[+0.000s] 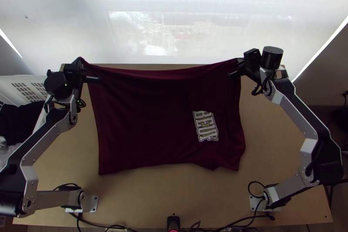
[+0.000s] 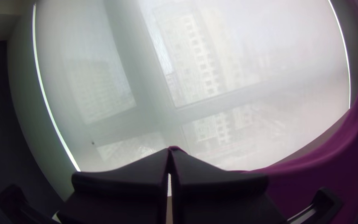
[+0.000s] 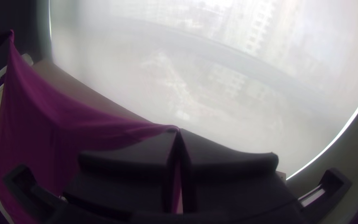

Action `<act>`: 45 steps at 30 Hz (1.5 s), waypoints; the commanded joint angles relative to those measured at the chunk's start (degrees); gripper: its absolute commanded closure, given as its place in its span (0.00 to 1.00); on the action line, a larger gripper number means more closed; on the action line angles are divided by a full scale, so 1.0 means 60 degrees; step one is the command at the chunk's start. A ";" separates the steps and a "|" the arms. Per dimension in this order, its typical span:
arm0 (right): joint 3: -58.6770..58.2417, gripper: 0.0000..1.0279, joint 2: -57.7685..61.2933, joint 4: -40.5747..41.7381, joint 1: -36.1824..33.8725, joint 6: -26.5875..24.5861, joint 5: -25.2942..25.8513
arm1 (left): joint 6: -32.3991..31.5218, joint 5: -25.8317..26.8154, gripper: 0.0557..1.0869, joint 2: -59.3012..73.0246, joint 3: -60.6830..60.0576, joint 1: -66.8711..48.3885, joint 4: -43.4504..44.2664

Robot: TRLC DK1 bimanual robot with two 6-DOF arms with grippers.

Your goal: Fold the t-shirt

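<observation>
A dark maroon t-shirt (image 1: 148,114) is stretched between the two grippers, its far edge lifted and sagging slightly, its near part reaching toward the table's near side; white lettering shows at its right. At its far left corner my left gripper (image 1: 80,61) is shut on the cloth. My right gripper (image 1: 238,61) holds the far right corner. In the left wrist view, a bit of the shirt (image 2: 307,178) pokes up at the tips of my left gripper (image 2: 170,150). In the right wrist view, the shirt (image 3: 63,120) runs into the closed fingertips of my right gripper (image 3: 178,132).
The wooden table (image 1: 165,197) shows around the shirt, with cables and a small black device (image 1: 173,223) at its near edge. A white crate (image 1: 26,88) stands beyond the left edge. A pale window blind (image 1: 152,23) rises behind the far edge.
</observation>
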 commanded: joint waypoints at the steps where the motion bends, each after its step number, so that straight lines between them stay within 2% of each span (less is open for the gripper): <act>1: 0.0738 0.97 0.1862 0.0282 -0.0155 0.0211 -0.0030 | -0.0476 -0.0135 0.97 0.1801 0.0588 -0.0146 0.0086; 18: 0.1514 0.95 0.4352 0.0267 -0.0023 0.0416 0.0087 | -0.1267 -0.0501 0.97 0.4189 0.1159 -0.0819 0.0145; 20: 0.1514 0.77 0.4455 0.0238 -0.0053 0.0460 0.0117 | -0.1384 -0.0618 0.97 0.4335 0.1159 -0.0863 0.0145; 24: 0.1456 0.22 0.4279 -0.0055 -0.0053 0.0768 0.0219 | -0.1560 -0.0677 0.97 0.4379 0.1159 -0.0922 0.0116; 25: 0.1427 0.11 0.4162 -0.0143 -0.0038 0.0856 0.0219 | -0.1604 -0.0691 0.97 0.4364 0.1159 -0.0922 0.0101; 26: 0.1368 0.04 0.3972 -0.0231 0.0006 0.0958 0.0219 | -0.1648 -0.0691 0.97 0.4335 0.1144 -0.0922 0.0086; 30: 0.1090 0.04 0.2990 -0.0465 0.0358 0.1207 0.0204 | -0.1721 -0.0750 0.97 0.4247 0.1086 -0.0863 -0.0001; 35: 0.0386 0.04 0.1774 -0.0802 0.1559 0.1207 0.0219 | -0.1794 -0.0750 0.97 0.4189 0.0998 -0.0761 -0.0001; 45: -0.0990 0.05 0.1320 -0.1300 0.3507 0.1368 0.0204 | -0.1794 -0.0779 0.97 0.4057 0.1027 -0.0702 -0.0031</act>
